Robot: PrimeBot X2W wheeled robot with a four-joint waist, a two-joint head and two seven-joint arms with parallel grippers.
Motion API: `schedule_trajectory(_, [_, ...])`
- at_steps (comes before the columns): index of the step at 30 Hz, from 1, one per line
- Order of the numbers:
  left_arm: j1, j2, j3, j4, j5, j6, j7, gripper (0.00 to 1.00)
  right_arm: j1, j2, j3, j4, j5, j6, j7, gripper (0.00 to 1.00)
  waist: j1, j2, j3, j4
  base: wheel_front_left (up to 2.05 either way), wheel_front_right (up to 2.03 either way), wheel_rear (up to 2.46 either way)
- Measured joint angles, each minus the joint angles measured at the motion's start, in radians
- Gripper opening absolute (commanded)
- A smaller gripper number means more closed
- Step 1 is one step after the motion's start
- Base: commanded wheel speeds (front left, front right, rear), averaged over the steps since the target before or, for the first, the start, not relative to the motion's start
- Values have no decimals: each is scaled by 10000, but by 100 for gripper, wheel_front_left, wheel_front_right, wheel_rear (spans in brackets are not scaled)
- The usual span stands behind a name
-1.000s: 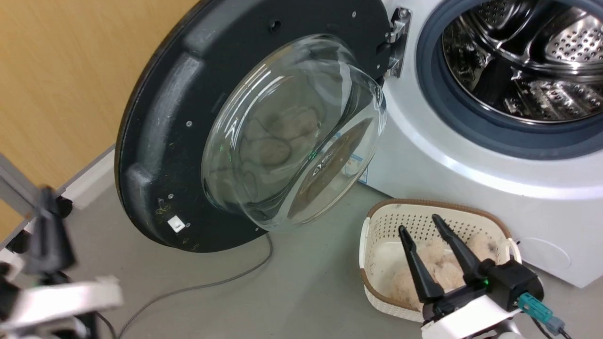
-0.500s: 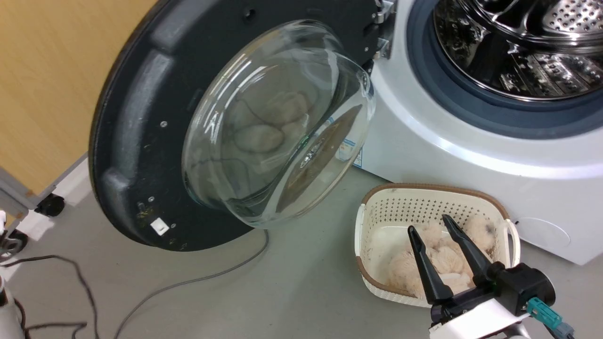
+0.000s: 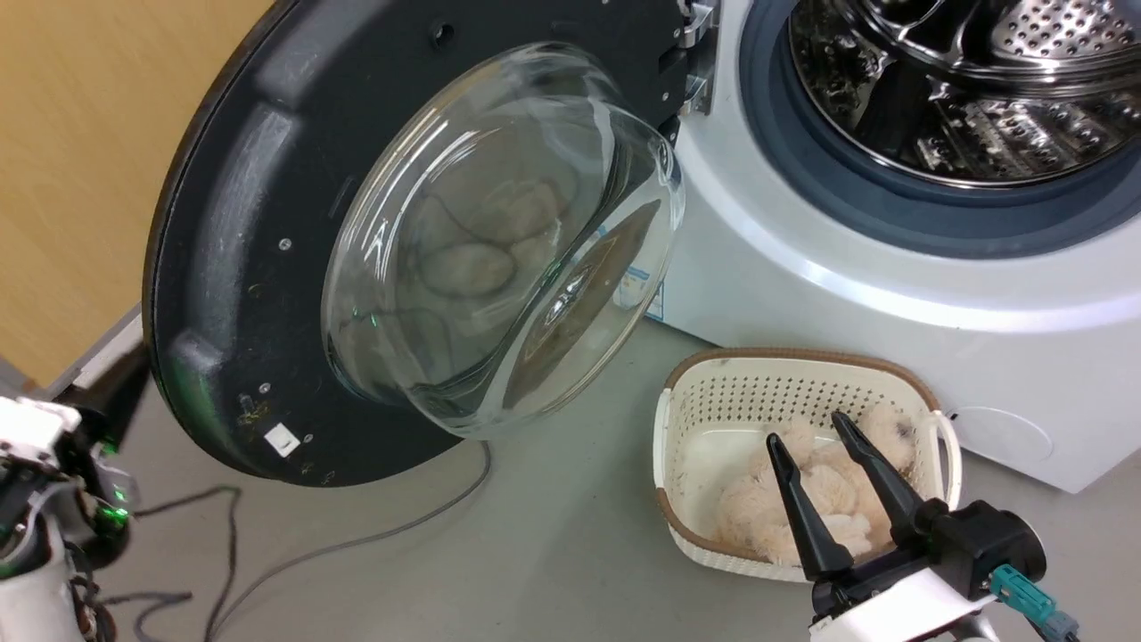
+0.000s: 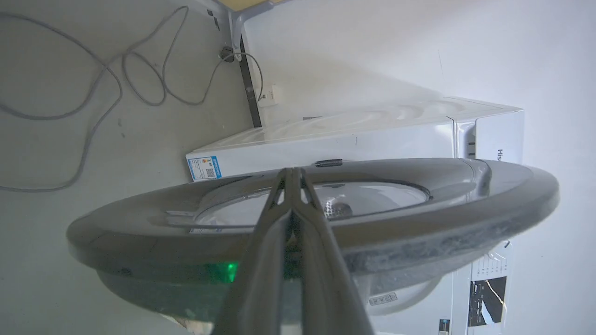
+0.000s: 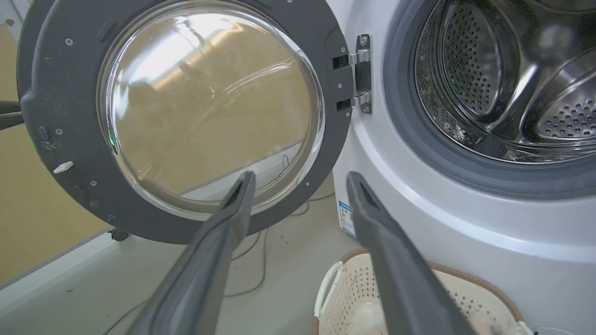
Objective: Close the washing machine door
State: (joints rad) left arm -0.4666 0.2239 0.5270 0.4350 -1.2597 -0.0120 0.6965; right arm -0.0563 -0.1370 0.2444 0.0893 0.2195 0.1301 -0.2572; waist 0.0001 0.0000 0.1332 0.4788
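The washing machine door (image 3: 232, 223) hangs wide open on its metal hinge (image 3: 691, 53), its clear glass bowl (image 3: 481, 250) bulging toward me. To its right is the white washing machine (image 3: 802, 294) with grey gasket (image 3: 891, 223) and steel drum (image 3: 963, 89). My left gripper (image 3: 134, 370) is at the door's lower left rim, on its outer side. In the left wrist view the left gripper (image 4: 291, 171) is shut, its fingers lying across the door's glossy outer face (image 4: 419, 218). My right gripper (image 3: 806, 428) hovers open over the basket, apart from the door (image 5: 51, 74).
A cream perforated basket (image 3: 664, 428) with fluffy beige items stands on the floor before the machine. A grey cable (image 3: 357, 539) snakes over the grey floor under the door. A wood-coloured wall (image 3: 71, 134) stands close behind the door.
The head camera has shifted, sliding the scene left and up. My left gripper has come up to the door's lower left rim. The door's angle and the right gripper look the same.
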Motion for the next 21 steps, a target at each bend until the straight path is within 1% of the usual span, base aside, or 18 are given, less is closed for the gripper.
schedule_trajectory(6, [629, -259, -58, -892, -736, 2, 1241, 0, 0, 113, -69, 81, 2, 0, 0, 100, 0, 0, -265, -190, 0, 0, 0])
schedule_trajectory(13, [1817, -577, -343, -2500, -1306, 144, 2661, 0, 40, 316, -284, 56, 6, 0, 0, 100, 0, 0, -583, -607, 0, 0, 0])
schedule_trajectory(17, [2450, -991, -637, -3448, -1695, 403, 3350, 0, 170, 385, -439, 54, 6, 0, 0, 100, 0, 0, -738, -926, 0, 0, 0])
schedule_trajectory(21, [3219, -1239, -1216, -4291, -1708, 633, 3866, 0, 290, 439, -581, 46, 4, 0, 0, 100, 0, 0, -867, -1332, 0, 0, 0])
